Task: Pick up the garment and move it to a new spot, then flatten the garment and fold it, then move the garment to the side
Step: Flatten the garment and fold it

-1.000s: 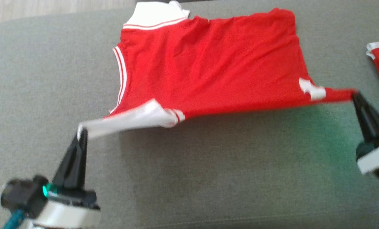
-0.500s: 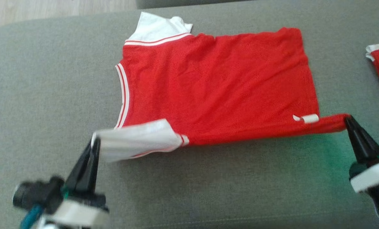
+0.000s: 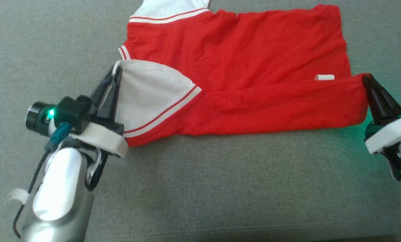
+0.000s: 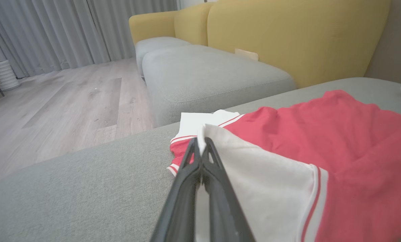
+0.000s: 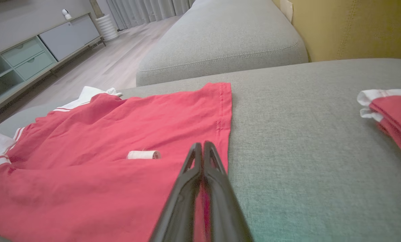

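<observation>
Red T-shirt (image 3: 240, 50) lies spread on the grey sofa seat (image 3: 220, 188), with the collar end to the robot's left and the hem to its right. Half a second ago the near long edge was held stretched in front of the garment. It now lies carried over onto the body, so the first lengthwise fold is down, and the next call appears to be release. The white sleeve (image 3: 146, 90) rests on top of the red panel.

The left pincer (image 3: 116, 69) is at the sleeve edge, though cloth partly covers its tips, so any slackening cannot be judged. The right pincer (image 3: 366, 78) is clamped on the hem corner. A small white label (image 3: 324, 77) sits just beside that corner.

Bare seat extends from the fold to the front seam. A second folded red garment (image 5: 392, 107) lies well apart to the right, which limits room on that side.
</observation>
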